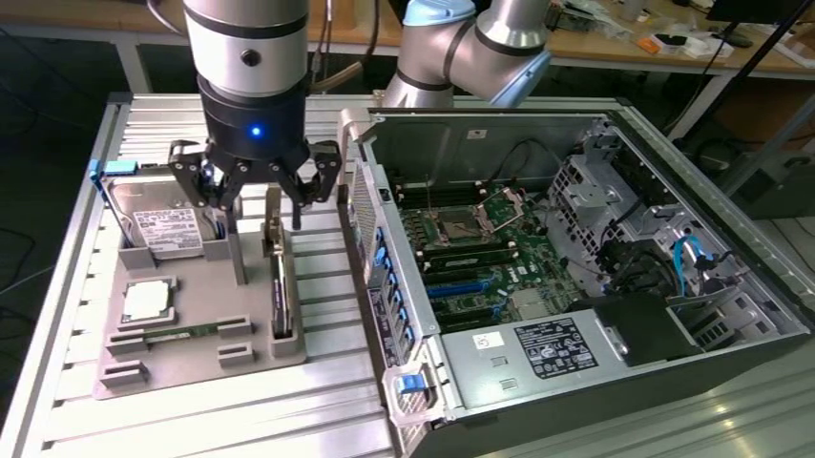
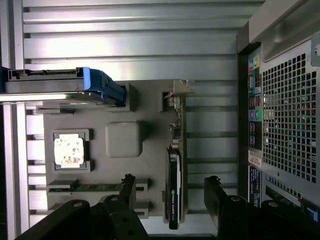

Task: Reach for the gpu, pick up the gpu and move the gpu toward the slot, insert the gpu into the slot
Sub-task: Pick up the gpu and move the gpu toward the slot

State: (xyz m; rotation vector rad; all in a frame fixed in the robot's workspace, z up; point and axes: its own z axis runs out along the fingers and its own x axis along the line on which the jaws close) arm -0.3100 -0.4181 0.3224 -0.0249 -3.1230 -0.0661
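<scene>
The gpu [image 1: 278,286] stands on its long edge in a holder on the grey fixture [image 1: 191,367], a thin card with a black cover and a silver bracket at its far end. My gripper [image 1: 261,205] hovers open just above it, one finger on each side of the card's far half. In the wrist view the gpu [image 2: 175,170] runs edge-on between the two dark fingertips [image 2: 212,182], and my gripper [image 2: 170,181] touches nothing. The blue expansion slots [image 1: 459,286] lie on the motherboard inside the open computer case [image 1: 713,239], to the exterior view's right.
On the fixture also sit a silver hard drive [image 1: 159,224] with a white label, a processor [image 1: 149,301] and a narrow memory stick [image 1: 178,334]. The case's perforated rear wall [image 2: 285,110] rises close beside the gpu. A ribbed aluminium table [image 1: 255,420] lies underneath.
</scene>
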